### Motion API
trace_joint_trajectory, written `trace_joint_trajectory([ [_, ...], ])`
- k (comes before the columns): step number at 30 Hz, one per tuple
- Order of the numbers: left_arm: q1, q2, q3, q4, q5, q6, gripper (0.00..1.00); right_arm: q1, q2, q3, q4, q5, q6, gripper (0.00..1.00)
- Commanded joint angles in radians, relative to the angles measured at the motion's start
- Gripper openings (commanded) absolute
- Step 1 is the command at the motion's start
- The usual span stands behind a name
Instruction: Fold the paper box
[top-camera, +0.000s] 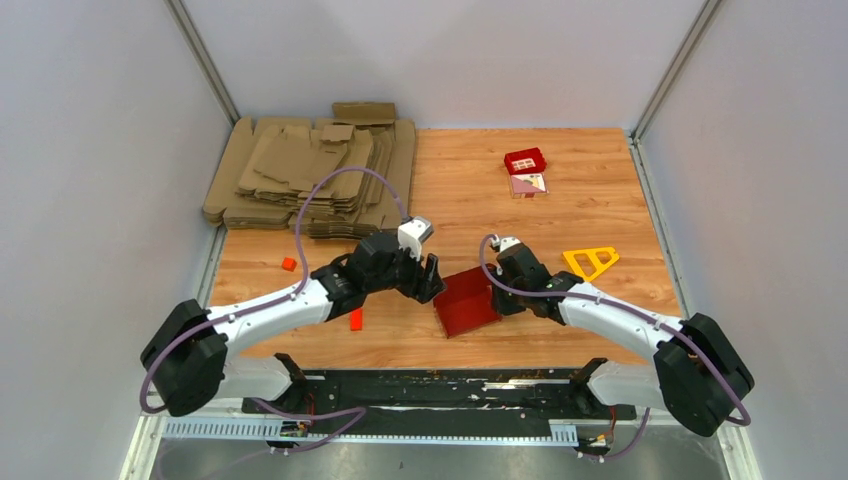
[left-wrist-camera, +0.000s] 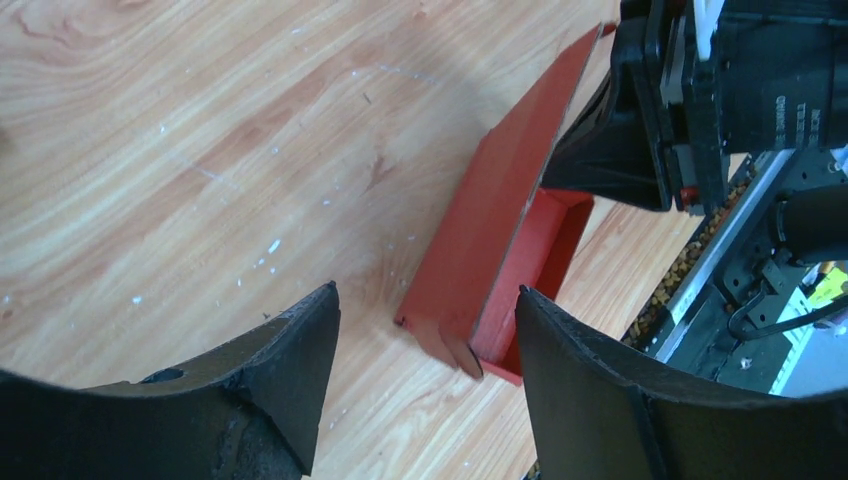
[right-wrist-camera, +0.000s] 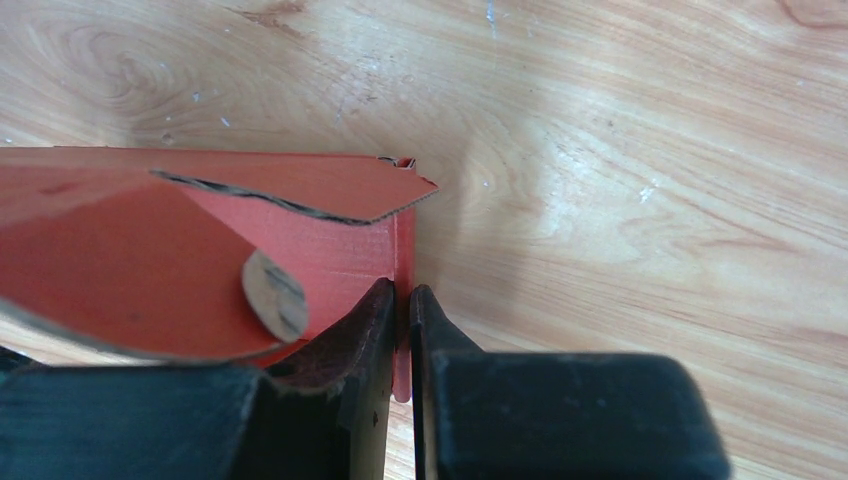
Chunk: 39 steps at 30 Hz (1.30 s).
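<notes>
The red paper box (top-camera: 467, 300) rests on the wooden surface (top-camera: 600, 210) between the two arms, partly formed, with walls raised and a flap standing up. The right end effector (top-camera: 497, 297) is closed on it: in the right wrist view its fingers (right-wrist-camera: 365, 330) pinch a thin upright wall of the box (right-wrist-camera: 330, 250) at a corner, and the rest of the card spreads away to one side of the jaws, with a loose flap curling over the open inside.

The left end effector (top-camera: 432, 280) is on the opposite side of the box with its jaws spread apart and nothing between them. From the left wrist, the box (left-wrist-camera: 480, 240) lies just ahead of the gap, closer to the finger (left-wrist-camera: 560, 360) on the right of that view than to the other; whether that finger touches the card cannot be told.

Well beyond the left end effector lies a stack of flat brown cardboard sheets (top-camera: 300, 170). Just outboard of the right end effector is a yellow triangle (top-camera: 592, 260), and farther beyond it a small red tile with a window pattern (top-camera: 525, 160)
</notes>
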<state>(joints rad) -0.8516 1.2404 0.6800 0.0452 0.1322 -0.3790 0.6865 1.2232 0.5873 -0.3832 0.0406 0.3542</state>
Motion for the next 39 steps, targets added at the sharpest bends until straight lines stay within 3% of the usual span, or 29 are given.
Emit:
trace_joint_trajectory([
  [1,0.028,0.068,0.083,0.041,0.082,0.037,0.68,0.006,-0.016,-0.009,0.068,-0.07,-0.022,0.1],
  [6,0.071,0.135,0.115,0.023,0.138,0.015,0.39,0.005,-0.004,-0.012,0.106,-0.112,-0.026,0.1],
  [13,0.104,0.162,0.116,0.011,0.167,-0.012,0.15,0.009,0.025,-0.007,0.124,-0.108,-0.039,0.11],
  [32,0.118,0.151,0.049,0.171,0.341,0.006,0.14,0.187,0.21,0.166,-0.045,0.269,-0.07,0.24],
  [39,0.118,0.165,0.052,0.165,0.347,0.016,0.13,0.21,0.231,0.174,-0.052,0.337,-0.057,0.21],
])
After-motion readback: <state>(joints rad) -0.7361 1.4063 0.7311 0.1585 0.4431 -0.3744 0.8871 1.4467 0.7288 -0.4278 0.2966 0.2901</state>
